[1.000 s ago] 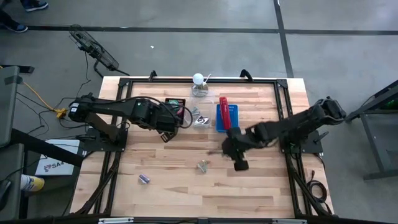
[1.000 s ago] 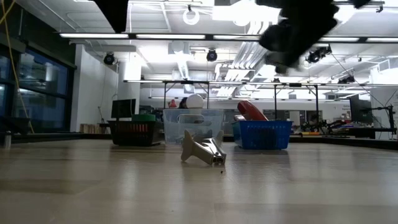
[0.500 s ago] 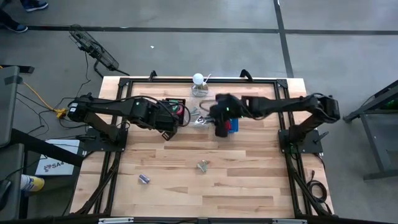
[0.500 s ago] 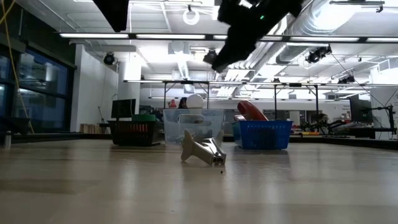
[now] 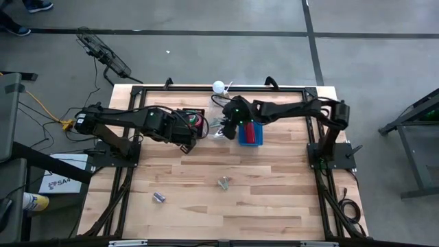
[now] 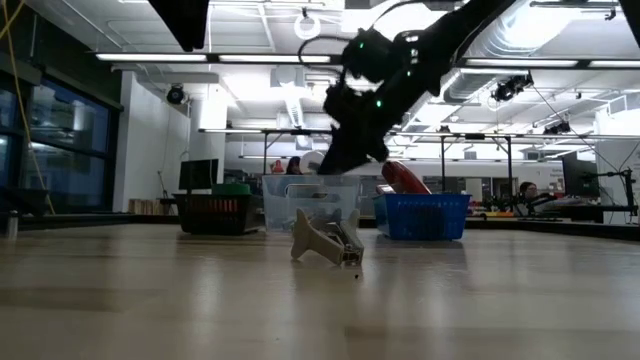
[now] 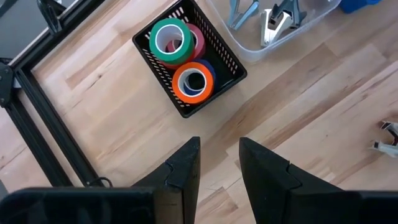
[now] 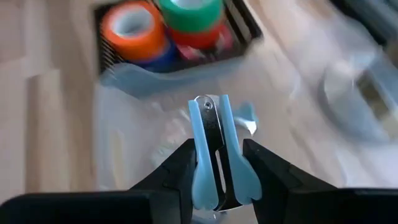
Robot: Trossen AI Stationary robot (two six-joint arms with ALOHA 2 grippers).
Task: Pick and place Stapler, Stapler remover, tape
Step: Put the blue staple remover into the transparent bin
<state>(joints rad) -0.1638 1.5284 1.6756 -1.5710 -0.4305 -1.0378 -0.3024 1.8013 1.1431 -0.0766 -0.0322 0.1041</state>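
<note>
My right gripper (image 8: 219, 177) is shut on a light-blue staple remover (image 8: 216, 146) and hangs over the clear container (image 5: 221, 131), between the black basket (image 5: 194, 118) and the blue tray (image 5: 250, 135). The red stapler (image 5: 248, 127) lies in that tray, its end sticking up above the rim (image 6: 405, 178). Green, pink, orange and blue tape rolls (image 7: 183, 59) sit in the basket. My left gripper (image 7: 219, 165) is open above bare table, just on the near side of the basket. A silver staple remover (image 5: 223, 182) lies on its side mid-table. My right gripper pinches the light-blue staple remover between its two fingers (image 8: 180, 168), one on each blue plastic wing (image 8: 200, 168). The remover points forward out of the fingers, lifted clear above the clear container (image 8: 143, 130). The arm reaches in from the table's right.
More staple removers (image 7: 273, 18) lie inside the clear container. A small purple-blue item (image 5: 159, 197) sits toward the near left of the table. A white ball on a stand (image 5: 219, 87) stands at the far edge. Open wood stretches across the near half.
My right arm has swung from the middle of the table toward the far edge and to the left, passing over the blue tray, and has dropped lower above the clear container. My left arm has stayed put.
</note>
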